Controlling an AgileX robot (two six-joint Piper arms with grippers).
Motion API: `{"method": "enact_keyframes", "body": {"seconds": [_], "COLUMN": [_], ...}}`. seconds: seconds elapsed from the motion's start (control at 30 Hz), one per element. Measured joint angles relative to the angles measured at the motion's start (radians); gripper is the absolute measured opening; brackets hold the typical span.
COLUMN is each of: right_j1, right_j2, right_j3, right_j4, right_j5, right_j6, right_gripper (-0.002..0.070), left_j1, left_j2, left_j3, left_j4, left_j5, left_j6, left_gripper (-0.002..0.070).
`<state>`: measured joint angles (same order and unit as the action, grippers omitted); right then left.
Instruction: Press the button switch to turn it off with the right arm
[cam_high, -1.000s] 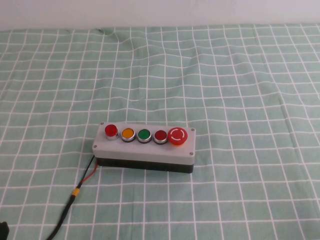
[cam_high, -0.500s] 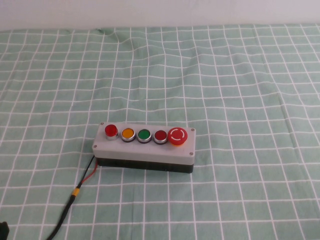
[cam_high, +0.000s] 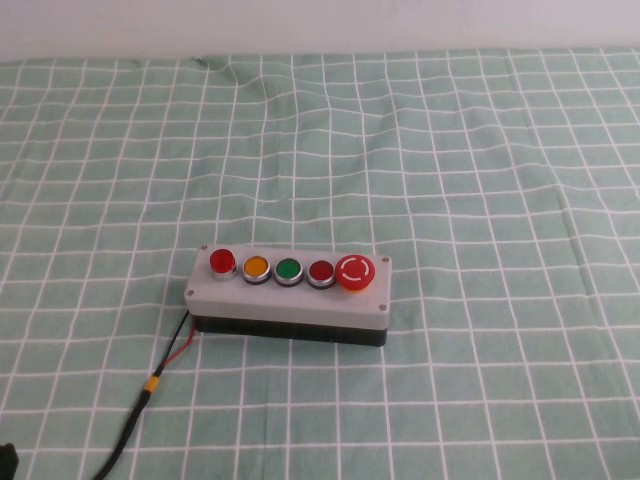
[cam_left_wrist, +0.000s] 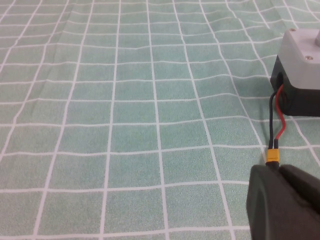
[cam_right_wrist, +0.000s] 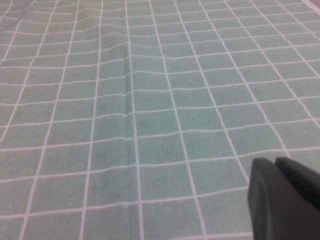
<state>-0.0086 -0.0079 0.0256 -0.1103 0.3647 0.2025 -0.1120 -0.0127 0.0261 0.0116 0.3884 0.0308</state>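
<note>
The button switch (cam_high: 222, 262) is a small raised bright-red button with a silver collar. It is the left end one of five on the grey box (cam_high: 290, 300) at the middle of the table. The right arm does not show in the high view. My right gripper (cam_right_wrist: 275, 162) shows only in the right wrist view, shut and empty, low over bare cloth with the box out of sight. My left gripper (cam_left_wrist: 279, 169) is shut and empty, well away from the box, at the near left corner of the high view.
Next to the switch on the box stand a yellow button (cam_high: 256, 267), a green one (cam_high: 288, 269), a darker red one (cam_high: 320, 271) and a large red mushroom button (cam_high: 355, 271). A red-and-black cable (cam_high: 150, 388) runs from the box's left end to the front edge. Green checked cloth (cam_high: 480, 180) covers the table.
</note>
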Motion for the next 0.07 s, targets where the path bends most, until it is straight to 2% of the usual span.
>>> {"method": "enact_keyframes", "body": {"seconds": [0.07], "right_j1": [0.000], "right_j2": [0.000], "right_j3": [0.000], "right_j4": [0.000], "right_j5": [0.000], "right_j6": [0.000], "right_gripper": [-0.0016], "left_j1": [0.000], "left_j2": [0.000], "left_j3": [0.000], "left_j4": [0.000], "left_j5": [0.000], "left_j6": [0.000], "left_gripper": [-0.0003]}}
